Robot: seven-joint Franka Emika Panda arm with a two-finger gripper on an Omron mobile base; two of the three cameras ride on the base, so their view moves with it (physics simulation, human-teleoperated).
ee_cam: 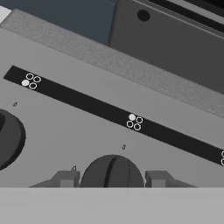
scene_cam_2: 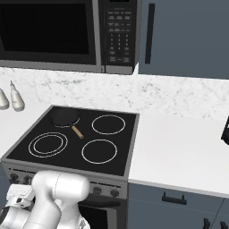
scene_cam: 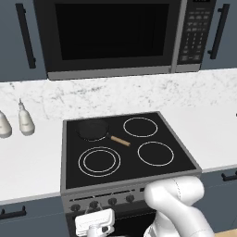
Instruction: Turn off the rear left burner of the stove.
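The stove (scene_cam: pixel 69 159) is a black glass cooktop in a grey frame. A small dark skillet (scene_cam: pixel 92 129) with a tan handle (scene_cam: pixel 120 140) covers its rear left burner (scene_cam: pixel 81 123); skillet (scene_cam_2: pixel 64 116). Small dark knobs (scene_cam: pixel 112 201) line the front panel. My gripper (scene_cam: pixel 95 214) sits low in front of the left knobs. In the hand view my gripper (ee_cam: pixel 112 178) is open, its fingertips (ee_cam: pixel 65 178) flanking a round knob (ee_cam: pixel 112 168). Whether they touch it is unclear. Above the knob, a four-dot marker (ee_cam: pixel 134 122) has its upper-left dot filled white.
A second knob (ee_cam: pixel 8 138) lies to the left under another dot marker (ee_cam: pixel 30 81). A big black microwave (scene_cam: pixel 111 37) hangs above the stove. Two pale bottles (scene_cam: pixel 25 120) stand on the white counter (scene_cam: pixel 28 162) to the left. Grey drawers (scene_cam_2: pixel 174 201) are on the right.
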